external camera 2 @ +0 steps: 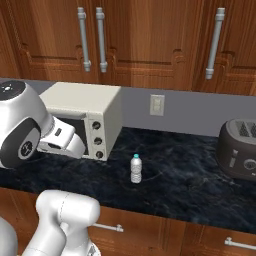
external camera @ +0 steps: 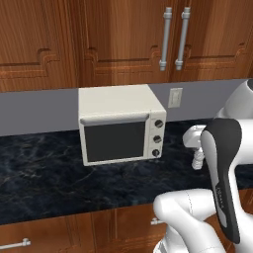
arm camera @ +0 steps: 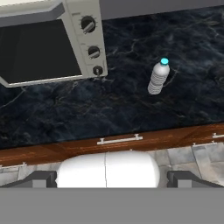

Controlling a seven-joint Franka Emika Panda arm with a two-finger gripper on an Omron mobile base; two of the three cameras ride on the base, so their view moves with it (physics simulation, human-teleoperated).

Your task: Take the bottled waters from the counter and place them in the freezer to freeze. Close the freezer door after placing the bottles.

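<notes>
Claw (arm camera: 112, 180) nearest hand camera, tips wide apart, empty, hanging out past tabletop (arm camera: 131, 109) front edge. Water bottle (arm camera: 158, 77) upright mid-tabletop, just right of toaster oven (arm camera: 48, 41). Advice: advance over bottle, centre tips on ribbed body, close below cap, lift straight.

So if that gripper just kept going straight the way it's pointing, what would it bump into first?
Probably the black counter, in front of the toaster oven and left of the water bottle. The open gripper isn't aimed squarely at the bottle, though depth is uncertain.
</notes>
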